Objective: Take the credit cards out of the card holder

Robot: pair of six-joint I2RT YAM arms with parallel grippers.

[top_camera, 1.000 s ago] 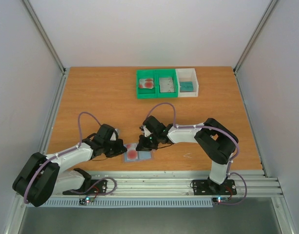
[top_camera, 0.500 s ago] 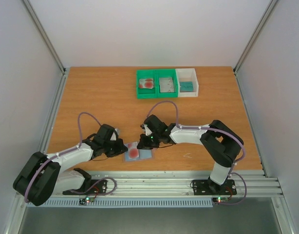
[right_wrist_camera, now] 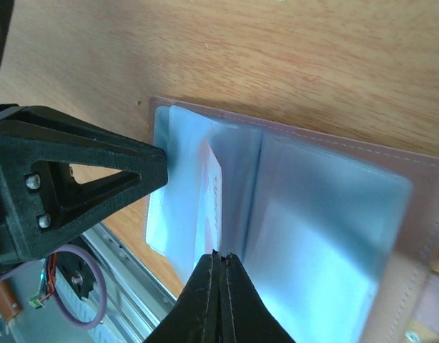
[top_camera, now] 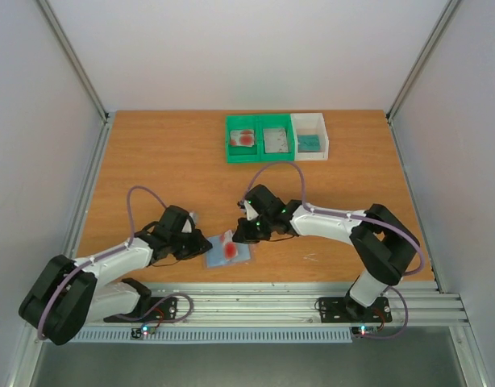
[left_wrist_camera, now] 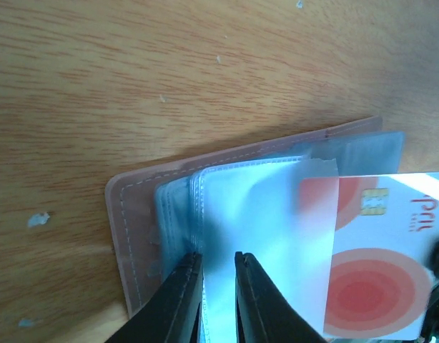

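Red-blotched plastic is what I'm after: the white card sits half out of its clear sleeve, at the lower right of my left wrist view. The card holder lies open on the wooden table, low and centre in the overhead view. My left gripper is slightly open at the holder's left edge. My right gripper has its fingers pressed together on the card's edge. To do this well, I'd pin the holder low and firm, then draw the card flat and straight along the sleeve's mouth. Any twist would likely drag the holder along.
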